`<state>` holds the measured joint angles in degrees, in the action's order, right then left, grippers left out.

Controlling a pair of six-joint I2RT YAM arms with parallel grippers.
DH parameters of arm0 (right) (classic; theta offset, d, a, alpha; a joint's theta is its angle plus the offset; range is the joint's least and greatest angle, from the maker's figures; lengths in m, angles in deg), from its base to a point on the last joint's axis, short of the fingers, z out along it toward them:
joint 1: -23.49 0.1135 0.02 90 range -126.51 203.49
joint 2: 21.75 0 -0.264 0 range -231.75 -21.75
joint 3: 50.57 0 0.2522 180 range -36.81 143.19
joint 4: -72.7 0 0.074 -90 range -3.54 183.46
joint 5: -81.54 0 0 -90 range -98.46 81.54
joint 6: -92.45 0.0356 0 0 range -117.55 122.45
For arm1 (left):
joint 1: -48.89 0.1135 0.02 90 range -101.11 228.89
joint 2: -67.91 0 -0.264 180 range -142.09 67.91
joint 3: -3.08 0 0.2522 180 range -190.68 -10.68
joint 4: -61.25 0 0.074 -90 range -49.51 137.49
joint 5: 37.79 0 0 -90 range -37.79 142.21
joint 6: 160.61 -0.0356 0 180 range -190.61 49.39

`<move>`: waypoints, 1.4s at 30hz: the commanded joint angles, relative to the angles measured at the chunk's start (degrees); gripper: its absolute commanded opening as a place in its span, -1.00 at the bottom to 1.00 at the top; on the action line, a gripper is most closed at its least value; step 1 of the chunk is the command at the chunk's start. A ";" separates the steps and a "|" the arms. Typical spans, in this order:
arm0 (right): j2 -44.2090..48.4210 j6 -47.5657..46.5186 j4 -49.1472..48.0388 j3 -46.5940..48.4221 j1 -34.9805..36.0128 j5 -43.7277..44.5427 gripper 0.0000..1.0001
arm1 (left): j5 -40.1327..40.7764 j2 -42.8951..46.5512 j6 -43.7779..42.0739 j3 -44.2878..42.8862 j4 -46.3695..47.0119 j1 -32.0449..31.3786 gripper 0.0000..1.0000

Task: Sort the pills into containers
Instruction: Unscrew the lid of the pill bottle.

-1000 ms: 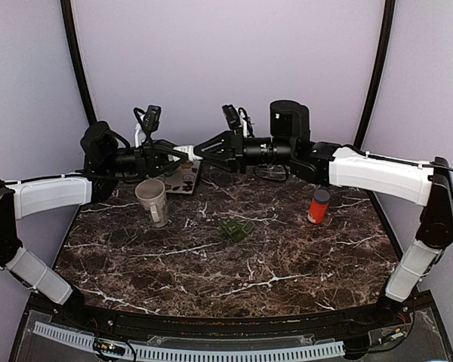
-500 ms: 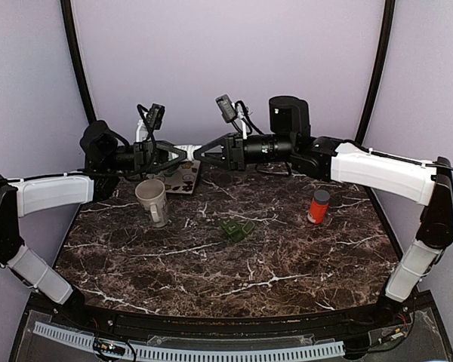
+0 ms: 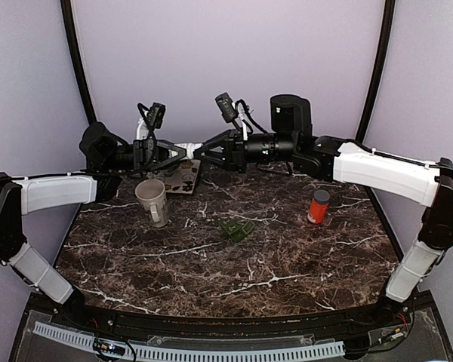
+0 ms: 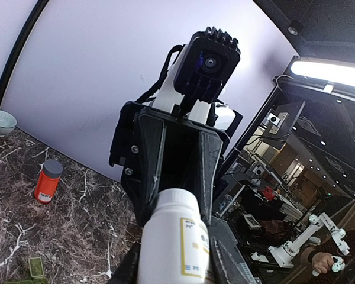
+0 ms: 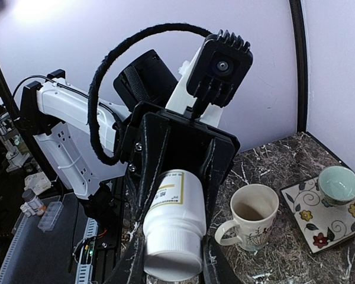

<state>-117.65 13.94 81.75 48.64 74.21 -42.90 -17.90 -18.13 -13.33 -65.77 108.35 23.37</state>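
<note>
Nearest on the marble worktop (image 3: 287,264), at the middle of the overhead view, lies a small green pill organiser (image 3: 235,229); what is in it is too small to tell. To its left stands a pale mug (image 3: 152,200), upright, handle toward the near side. In the right wrist view the mug's inside shows only its bare brownish wall. Right of centre stands a red pill bottle (image 3: 318,206) with a grey cap on, so its contents are hidden. Farther back, behind the mug, a flower-patterned tile (image 3: 184,181) carries a small pale-green bowl (image 5: 338,183), with nothing visible in it.

Above the tile, clear of the worktop, a white pill bottle (image 3: 187,148) hangs level between the two arms, cap on. The left fingers (image 3: 170,145) are closed around its labelled body. The right fingers (image 3: 211,142) come from the opposite side and are narrowed onto the cap end, flanking it tightly on both sides.
</note>
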 commanded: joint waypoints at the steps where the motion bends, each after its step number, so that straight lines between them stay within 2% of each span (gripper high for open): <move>1: 1.01 -2.26 1.62 -1.56 0.00 2.81 -0.71 | -2.10 0.64 3.03 -1.73 8.33 -0.66 -1.00; 6: 1.46 -2.75 1.68 -2.04 0.08 3.04 -0.57 | -2.22 -0.06 3.63 -2.10 9.10 -0.73 -1.00; 18: 1.68 -3.17 1.99 -1.70 0.25 2.52 -0.04 | -1.95 -0.44 2.89 -2.26 8.52 -0.89 -1.00; 23: 1.99 -3.27 2.05 -1.77 0.45 2.59 0.03 | -1.87 -0.33 2.10 -2.25 7.69 -0.86 -1.00; 31: 3.54 -3.46 2.24 -2.83 0.81 3.32 0.26 | -1.26 -0.42 0.55 -2.38 6.43 -0.90 -1.00; 42: 3.96 -1.89 2.42 -3.57 0.89 4.39 0.35 | -1.24 -0.22 -0.12 -2.82 5.77 -0.86 -1.00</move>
<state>-115.79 10.70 85.29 46.06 74.75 -39.49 -18.69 -19.48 -11.78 -66.84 113.64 22.83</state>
